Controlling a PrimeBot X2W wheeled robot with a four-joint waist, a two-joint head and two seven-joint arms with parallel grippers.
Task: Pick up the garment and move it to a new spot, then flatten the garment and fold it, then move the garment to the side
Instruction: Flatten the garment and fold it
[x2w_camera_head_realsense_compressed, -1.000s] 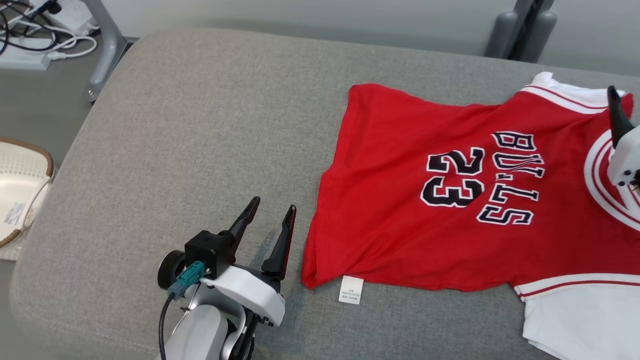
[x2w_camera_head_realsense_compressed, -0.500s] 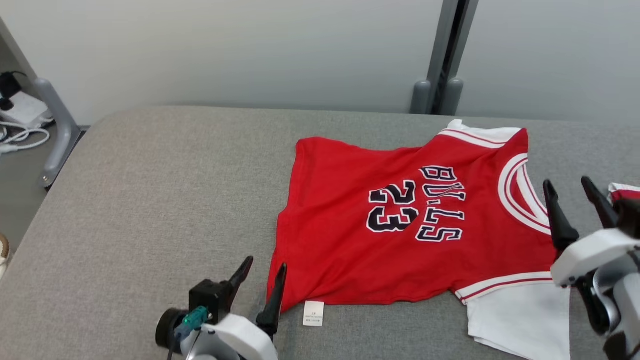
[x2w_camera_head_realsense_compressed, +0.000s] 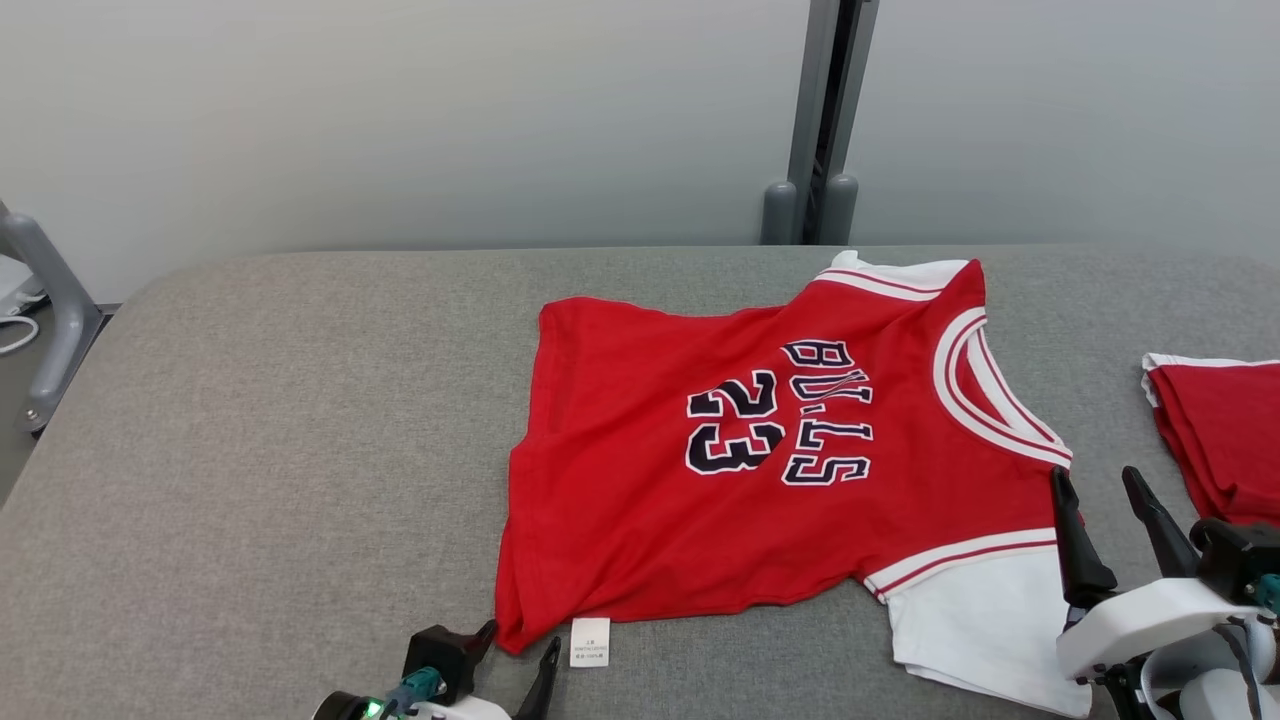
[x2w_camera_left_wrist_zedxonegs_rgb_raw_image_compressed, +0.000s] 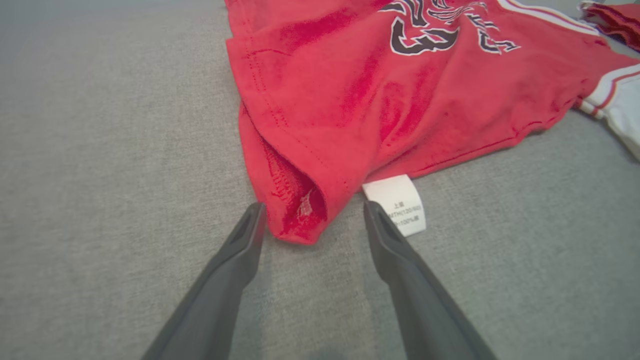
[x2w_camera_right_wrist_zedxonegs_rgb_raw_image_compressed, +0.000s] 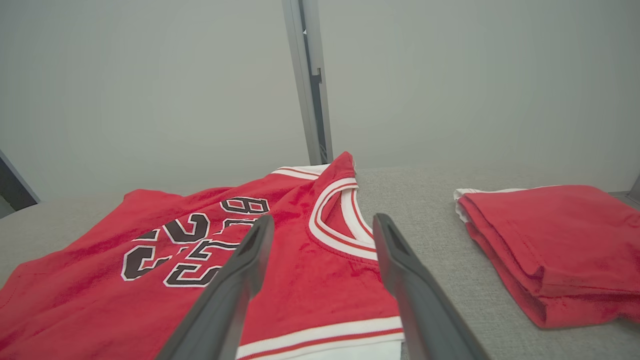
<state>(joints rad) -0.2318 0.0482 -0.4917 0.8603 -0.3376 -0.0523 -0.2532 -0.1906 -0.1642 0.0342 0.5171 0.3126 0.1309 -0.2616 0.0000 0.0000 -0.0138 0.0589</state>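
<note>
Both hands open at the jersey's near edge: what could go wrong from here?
1. The jersey corner between the fingers of the left hand gapes open, so closing may pinch only one layer.
2. The label lies right beside one finger and could get caught instead.
3. The right hand is at the jersey's shoulder with a folded red garment close on its right; a wide swing might knock that pile.

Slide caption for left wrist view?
Open left gripper brackets a hem corner of the red jersey, white care label beside it.

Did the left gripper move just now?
Yes. The left gripper moved down and right, nearer the label; the jersey corner now lies between its fingers.
</note>
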